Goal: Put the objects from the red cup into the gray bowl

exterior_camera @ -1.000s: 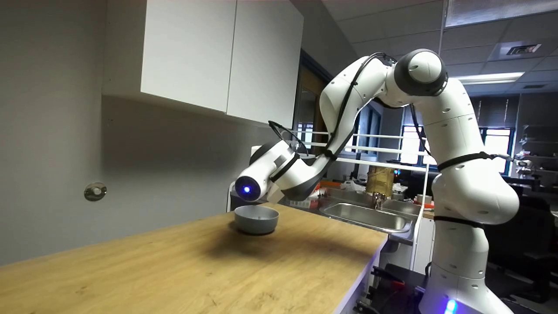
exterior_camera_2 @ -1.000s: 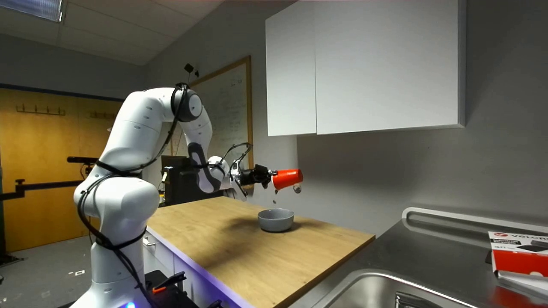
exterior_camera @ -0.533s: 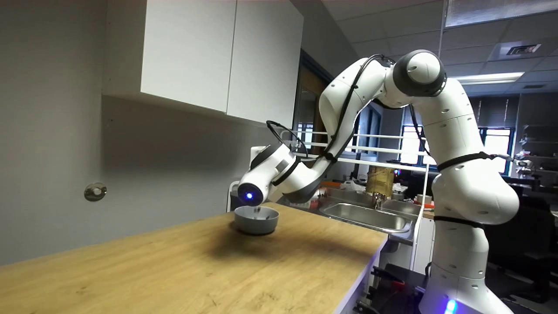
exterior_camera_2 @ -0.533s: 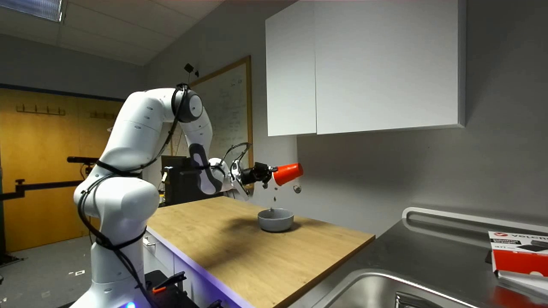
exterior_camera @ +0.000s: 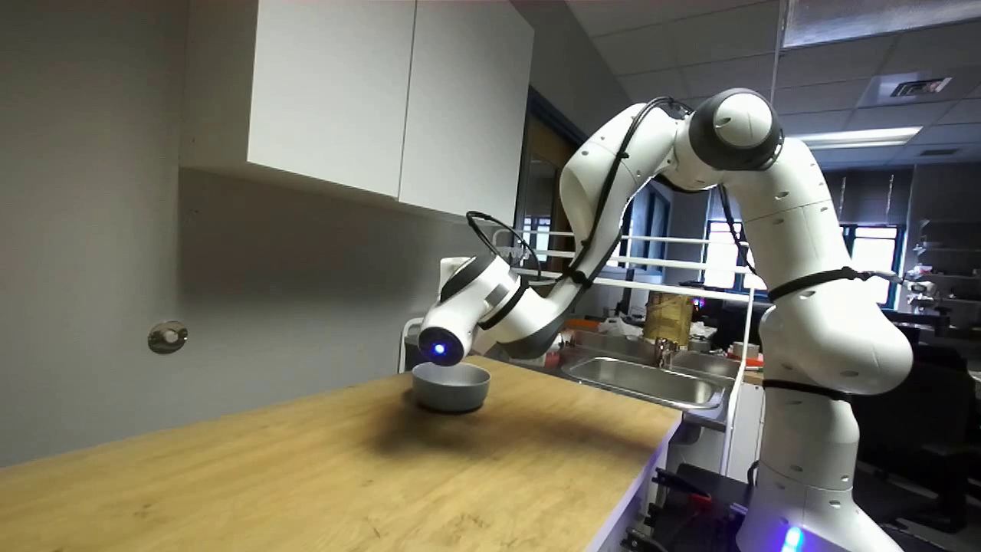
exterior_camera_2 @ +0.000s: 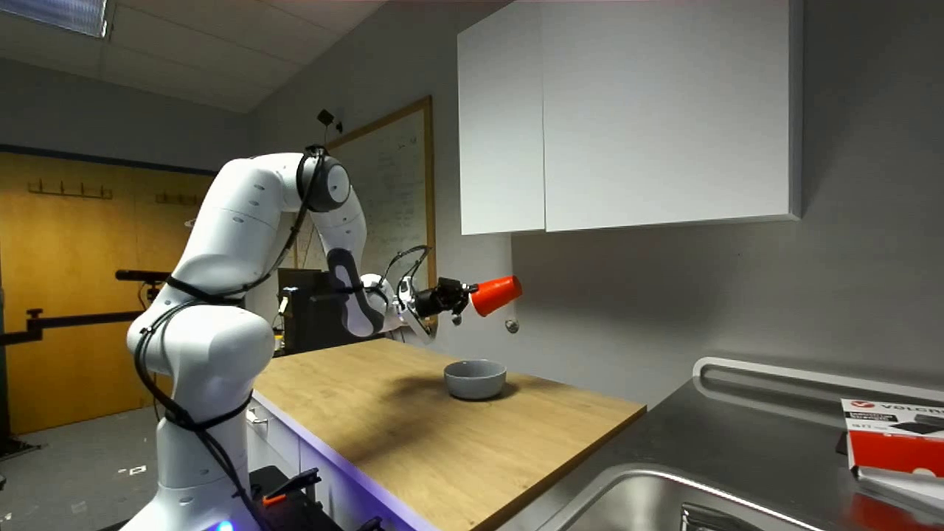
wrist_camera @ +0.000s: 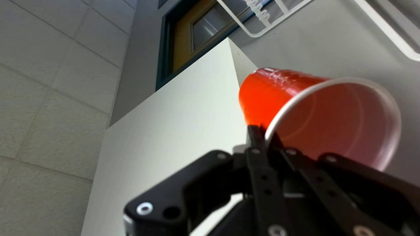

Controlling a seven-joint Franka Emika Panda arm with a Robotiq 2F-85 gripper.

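Observation:
My gripper point(wrist_camera: 262, 139) is shut on the rim of the red cup point(wrist_camera: 279, 95), one finger inside the cup and one outside. In an exterior view the red cup point(exterior_camera_2: 496, 295) hangs tipped above the gray bowl point(exterior_camera_2: 475, 382), its base up and its mouth slanting down toward the gripper point(exterior_camera_2: 470, 292). In the wrist view the part of the cup's inside that shows holds no objects. The gray bowl also stands upright on the table in an exterior view point(exterior_camera: 451, 389). What lies in the bowl is hidden. In that view the arm's wrist hides the cup and gripper.
The wooden table point(exterior_camera_2: 442, 435) ends at a dark counter with a sink point(exterior_camera_2: 649, 501) and a red and white box point(exterior_camera_2: 896, 442). A white wall cabinet point(exterior_camera_2: 664, 110) hangs above the cup. A white wire rack point(exterior_camera: 651, 284) stands behind the table.
The cup has tipped further, its base rising. Small dark objects fell from its mouth toward and into the bowl; none show in the air now. The bowl has not moved.

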